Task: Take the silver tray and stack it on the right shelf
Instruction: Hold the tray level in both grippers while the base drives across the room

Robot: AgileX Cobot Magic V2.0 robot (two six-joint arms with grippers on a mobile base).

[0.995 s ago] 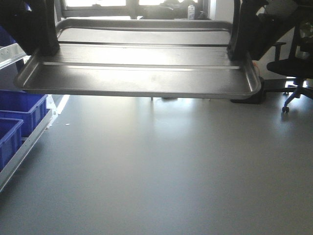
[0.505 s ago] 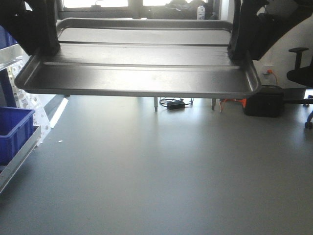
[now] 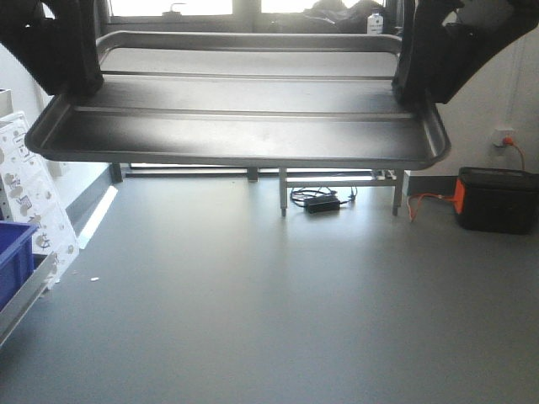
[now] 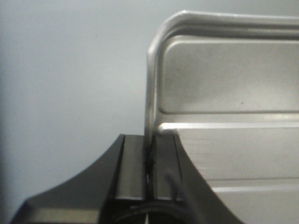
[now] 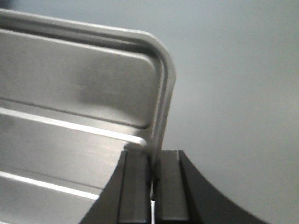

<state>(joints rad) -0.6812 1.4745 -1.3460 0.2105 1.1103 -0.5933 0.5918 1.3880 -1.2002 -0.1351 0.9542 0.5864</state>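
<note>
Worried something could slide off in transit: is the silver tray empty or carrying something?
Empty: the silver tray floor shows only its two ridges, and the parts seen in both wrist views are bare too.

- The blue bin (image 3: 12,257) is now at the left edge of the front view. Only one corner shows, where two bins stood a second ago.
- The office chair on the right has gone from view.
- The black box (image 3: 497,198) with orange trim has come out from under the right corner of the silver tray (image 3: 236,135) and now sits lower and further right.
- The bench legs (image 3: 283,192) and the coiled cable (image 3: 318,202) sit lower in the front view and look larger.
- The bright glare on the tray's floor has faded.
</note>
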